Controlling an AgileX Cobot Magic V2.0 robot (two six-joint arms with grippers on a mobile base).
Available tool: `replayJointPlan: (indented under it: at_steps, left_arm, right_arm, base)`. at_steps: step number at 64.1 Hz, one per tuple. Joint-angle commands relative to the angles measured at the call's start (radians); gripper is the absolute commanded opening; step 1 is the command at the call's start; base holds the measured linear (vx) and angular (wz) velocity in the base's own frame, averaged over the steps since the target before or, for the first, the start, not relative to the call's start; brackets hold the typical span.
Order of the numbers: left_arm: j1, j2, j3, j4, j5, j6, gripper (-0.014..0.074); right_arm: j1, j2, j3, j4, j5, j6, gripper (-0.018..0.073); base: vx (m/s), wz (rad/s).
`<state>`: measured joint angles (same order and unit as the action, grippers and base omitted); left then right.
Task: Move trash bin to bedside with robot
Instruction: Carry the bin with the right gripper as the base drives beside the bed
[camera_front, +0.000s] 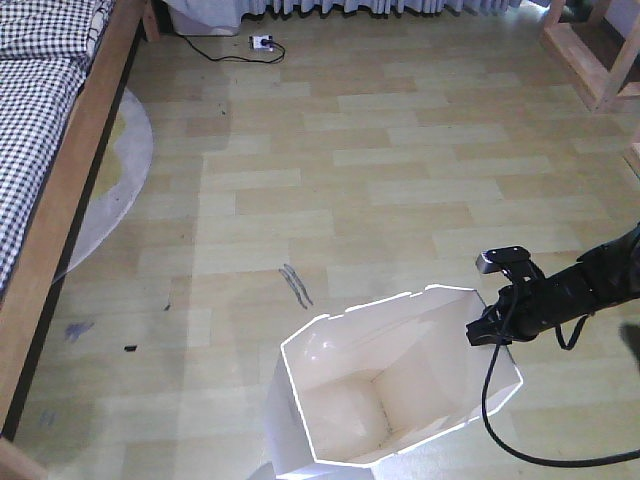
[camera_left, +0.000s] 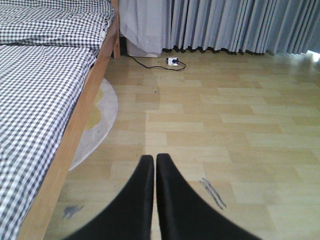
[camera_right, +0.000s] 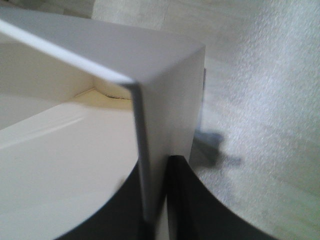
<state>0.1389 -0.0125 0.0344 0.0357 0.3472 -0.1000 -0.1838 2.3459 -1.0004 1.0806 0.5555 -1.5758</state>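
The white trash bin (camera_front: 340, 410) is held tilted above the wood floor at the bottom centre of the front view, its cream inside open to view. My right gripper (camera_front: 487, 330) is shut on the bin's right rim; in the right wrist view (camera_right: 157, 200) one finger is inside the wall (camera_right: 160, 100) and one outside. The bed (camera_front: 40, 120) with the reddish-brown frame and checked bedding lies along the left edge, well apart from the bin. My left gripper (camera_left: 154, 161) is shut and empty, above the floor, facing the curtains at the back.
A round grey rug (camera_front: 120, 180) lies beside the bed. A white power strip with a black cable (camera_front: 262, 43) sits by the curtains at the back. A light wooden frame (camera_front: 590, 50) stands at the back right. A dark scuff (camera_front: 296, 284) marks the floor.
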Motion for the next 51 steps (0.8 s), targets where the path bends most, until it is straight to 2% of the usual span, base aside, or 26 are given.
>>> replayJointPlan:
  at_steps: [1,51]
  left_arm:
    - [-0.003,-0.014,0.003,-0.002,-0.066,-0.004,-0.0006]
    - [-0.003,-0.014,0.003,-0.002,-0.066,-0.004,-0.0006]
  right_arm:
    - [-0.005,-0.075,-0.011,0.068,0.188,0.019,-0.0005]
    - [-0.005,-0.075,-0.011,0.068,0.188,0.019,-0.0005]
  base:
    - [0.41,-0.02]
    - [0.42,0.01]
